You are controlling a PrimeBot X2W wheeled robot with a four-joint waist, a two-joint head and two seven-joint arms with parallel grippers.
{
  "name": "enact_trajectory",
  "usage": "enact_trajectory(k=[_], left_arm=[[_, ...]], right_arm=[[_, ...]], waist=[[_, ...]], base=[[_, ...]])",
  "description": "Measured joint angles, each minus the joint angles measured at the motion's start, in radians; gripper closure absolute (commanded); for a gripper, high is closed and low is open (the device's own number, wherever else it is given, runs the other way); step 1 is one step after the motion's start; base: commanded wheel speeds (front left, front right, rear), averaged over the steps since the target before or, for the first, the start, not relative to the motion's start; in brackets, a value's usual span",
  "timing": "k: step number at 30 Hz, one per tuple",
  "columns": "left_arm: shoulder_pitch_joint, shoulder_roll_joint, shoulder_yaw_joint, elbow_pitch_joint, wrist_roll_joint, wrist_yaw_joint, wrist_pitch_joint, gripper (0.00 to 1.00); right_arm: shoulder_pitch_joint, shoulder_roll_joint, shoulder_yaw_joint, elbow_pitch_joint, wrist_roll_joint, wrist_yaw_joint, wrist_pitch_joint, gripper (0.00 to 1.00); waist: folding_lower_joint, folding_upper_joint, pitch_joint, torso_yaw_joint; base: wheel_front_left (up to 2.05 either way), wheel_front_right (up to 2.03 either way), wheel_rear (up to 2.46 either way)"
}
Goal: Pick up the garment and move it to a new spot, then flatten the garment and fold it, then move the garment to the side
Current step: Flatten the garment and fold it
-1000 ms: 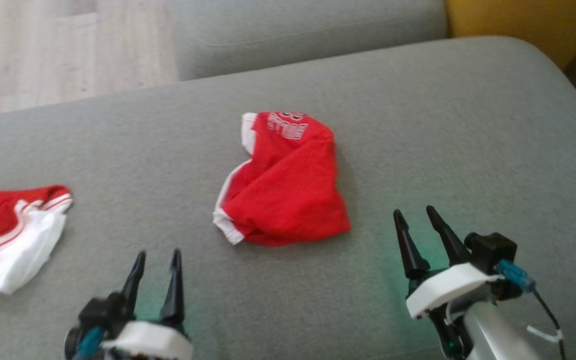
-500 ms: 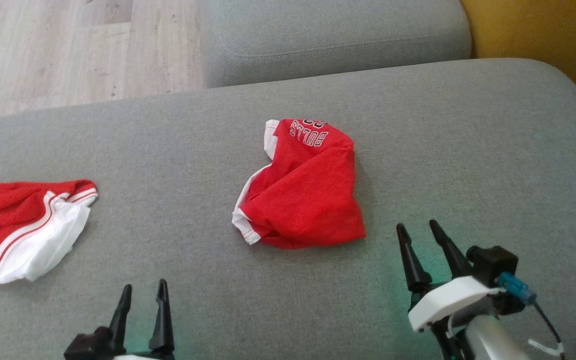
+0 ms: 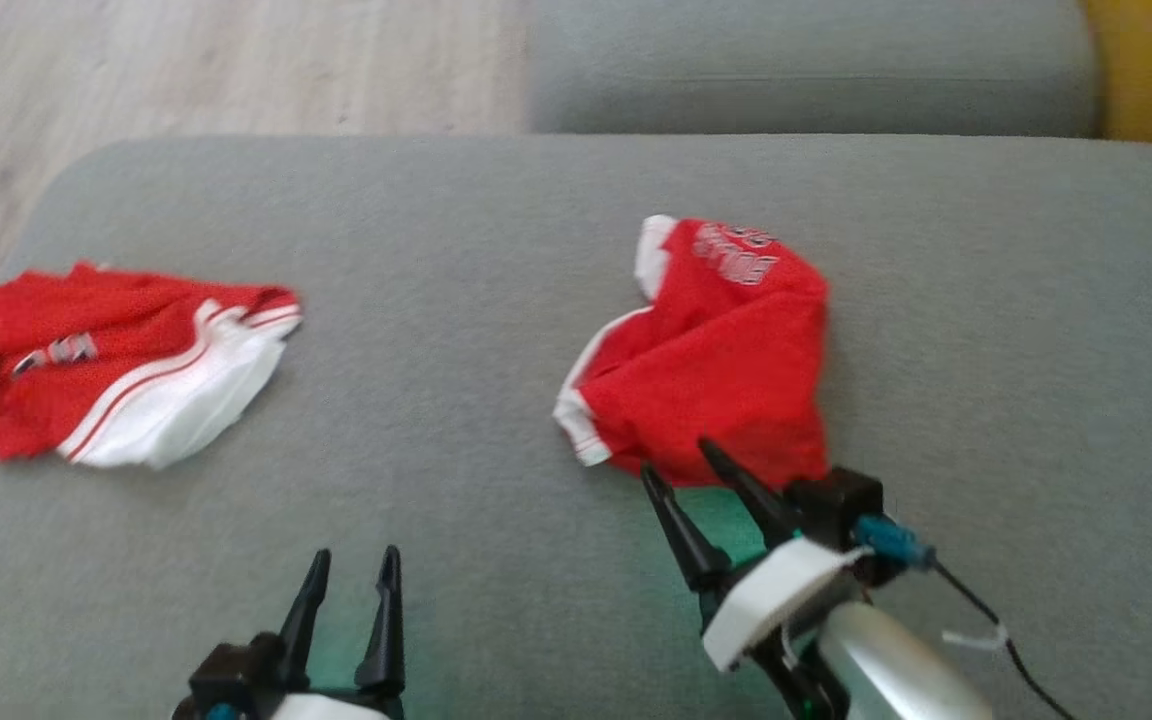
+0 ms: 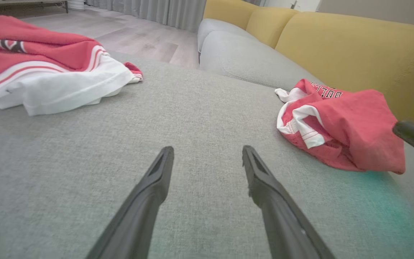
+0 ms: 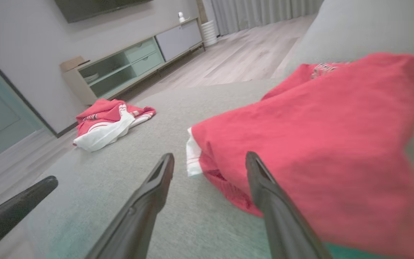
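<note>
Red garment point(image 3: 726, 360), crumpled, lettering point(image 4: 326, 92) reading "BULL"

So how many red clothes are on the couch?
2. A crumpled red Bulls shirt lies just ahead of the right gripper; a red-and-white garment lies far left on the cushion.

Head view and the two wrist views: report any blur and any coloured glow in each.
Head view: smeared overall, the print on the red jersey unreadable; green glow on the grey cushion by the right claw. Left wrist view: sharp, cushion weave crisp, teal tint at lower right. Right wrist view: the jersey's near edge is blurred, green tint along the bottom.
</note>
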Motion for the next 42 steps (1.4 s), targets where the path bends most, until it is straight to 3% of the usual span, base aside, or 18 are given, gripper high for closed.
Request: enact_trajectory(k=[4,11,20,21,22,24,25,29,36,42], left_arm=[[-0.017,0.0,-0.011,-0.006,-0.029,0.0,0.0,0.0],[-0.035,0.0,-0.048,-0.022,-0.037,-0.001,0.0,0.0],[-0.041,0.0,-0.066,-0.024,-0.043,-0.001,0.0,0.0],[-0.044,0.0,-0.068,-0.024,-0.045,-0.001,0.0,0.0],[-0.049,0.0,-0.069,-0.023,-0.049,-0.001,0.0,0.0],[-0.061,-0.001,-0.072,-0.023,-0.053,-0.008,0.0,0.0],[-0.064,-0.001,-0.072,-0.023,-0.053,-0.008,0.0,0.0],[-0.071,-0.001,-0.074,-0.023,-0.061,-0.008,0.0,0.0],[-0.07,-0.001,-0.081,-0.016,-0.061,-0.008,0.0,0.0],[-0.064,0.0,-0.094,-0.001,-0.058,-0.008,0.0,0.0]], right_arm=[[-0.08,-0.001,0.043,0.064,0.059,0.0,0.0,0.0],[-0.154,-0.002,0.092,0.167,0.065,0.0,0.0,0.0],[-0.177,-0.005,0.048,0.224,0.009,0.0,0.0,0.02],[-0.177,-0.005,0.045,0.224,0.006,0.0,0.0,0.09],[-0.177,-0.005,0.042,0.225,0.006,0.0,0.0,0.22],[-0.177,-0.005,0.035,0.225,0.006,0.0,0.0,0.91],[-0.176,-0.005,0.031,0.223,0.005,0.0,0.0,1.0],[-0.173,-0.007,0.021,0.169,-0.001,0.0,0.0,1.0],[-0.226,-0.011,0.05,-0.078,0.11,0.0,0.0,1.0],[-0.515,-0.013,-0.15,-0.262,0.172,0.0,-0.002,1.0]], waist=[[0.0,0.0,0.024,0.067],[0.0001,0.0,0.079,0.162],[0.0,0.0,0.123,0.204],[0.0,0.0,0.126,0.205],[0.0001,0.0,0.127,0.206],[0.0,0.0,0.129,0.207],[0.0,0.0,0.13,0.207],[0.0,0.0,0.128,0.205],[-0.0001,0.0,0.094,0.203],[-0.0001,0.0,0.051,0.224]], base=[[0.0,0.0,0.0],[0.0,0.0,0.0],[0.0,0.0,0.0],[0.0,0.0,0.0],[0.0,0.0,0.0],[0.0,0.0,0.0],[0.0,0.0,0.0],[0.0,0.0,0.0],[0.0,0.0,0.0],[0.0,0.0,0.0]])
